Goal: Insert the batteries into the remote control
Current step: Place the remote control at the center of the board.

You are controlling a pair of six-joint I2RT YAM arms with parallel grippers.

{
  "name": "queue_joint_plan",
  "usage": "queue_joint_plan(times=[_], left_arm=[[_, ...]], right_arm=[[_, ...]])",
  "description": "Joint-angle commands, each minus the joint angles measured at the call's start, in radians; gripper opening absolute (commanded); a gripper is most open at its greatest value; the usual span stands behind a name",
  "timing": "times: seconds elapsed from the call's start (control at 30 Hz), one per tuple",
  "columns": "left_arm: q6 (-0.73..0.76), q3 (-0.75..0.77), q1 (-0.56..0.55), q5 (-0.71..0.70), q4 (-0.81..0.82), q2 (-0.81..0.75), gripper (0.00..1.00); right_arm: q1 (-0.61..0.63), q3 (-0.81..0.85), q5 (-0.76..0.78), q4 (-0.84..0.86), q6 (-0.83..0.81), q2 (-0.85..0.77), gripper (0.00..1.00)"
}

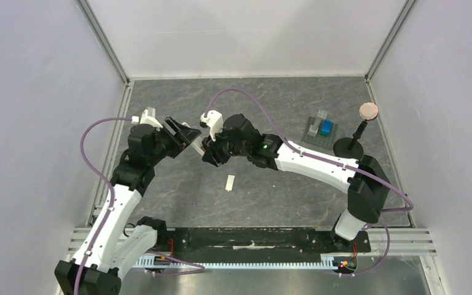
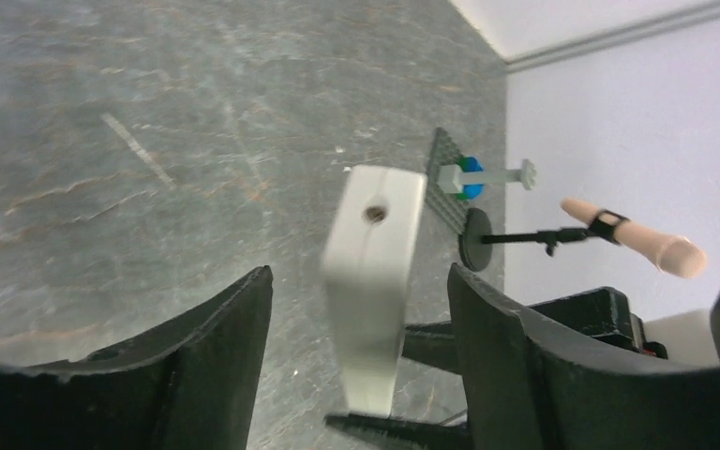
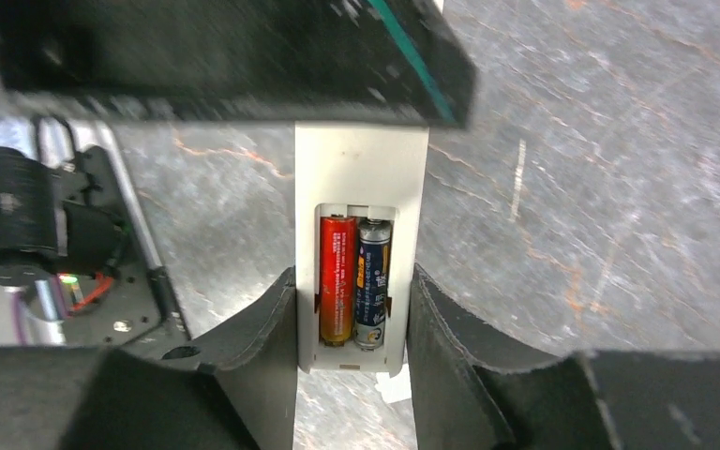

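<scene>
Mid-counter, a bit left of centre, the two arms meet nose to nose: L arm [image 1: 129, 178] reaching in from the left, R arm [image 1: 307, 163] from the right. The remote control [image 3: 361, 164] is held up off the counter [image 1: 270, 203] btwn them.

R jaws are pinching the remote by its long edges. In the R wrist view one black finger [image 3: 262, 328] presses each side, right at the battery bay. The bay is uncovered. The red battery [image 3: 337, 281] and the dark battery [image 3: 372, 281] lie in it side by side, touching, lengthwise along the remote, and both look fully seated.

L jaws are spread. In the L wrist view the remote's far end, w/ a small round hole in its end face, stands btwn the two fingers [image 2: 197, 366] w/ a clear gap on either side, so nothing is gripped there.

The small white cover piece [image 1: 230, 182] lies flat on the counter by itself, nearer the arm bases than the jaws and a little to the right of them, touching nothing.

Off to the right near the wall: blue & grey blocks [image 1: 322, 128] on a grey plate. Just beside that is a small black stand [image 1: 348, 147] w/ a pinkish round head. Both are well apart from the remote.
</scene>
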Motion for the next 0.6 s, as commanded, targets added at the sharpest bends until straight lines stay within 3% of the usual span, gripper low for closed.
queue_joint_plan(times=[0.0, 0.17, 0.33, 0.5, 0.57], left_arm=[[0.039, 0.111, 0.002, -0.222, -0.264, -0.001, 0.76], [0.066, 0.172, 0.002, -0.395, -0.437, 0.021, 0.78], [0.041, 0.164, 0.002, -0.411, -0.44, 0.021, 0.78], [0.044, 0.125, 0.002, -0.37, -0.37, 0.0, 0.76], [0.046, 0.112, 0.002, -0.35, -0.347, 0.001, 0.75]], right_arm=[[-0.015, -0.009, 0.133, -0.058, -0.171, -0.002, 0.1], [-0.07, -0.105, 0.15, -0.169, -0.391, -0.012, 0.1], [-0.122, -0.212, 0.275, -0.184, -0.575, -0.023, 0.08], [-0.185, -0.314, 0.236, -0.188, -0.701, -0.055, 0.14], [-0.192, -0.35, 0.301, -0.191, -0.735, -0.042, 0.14]])
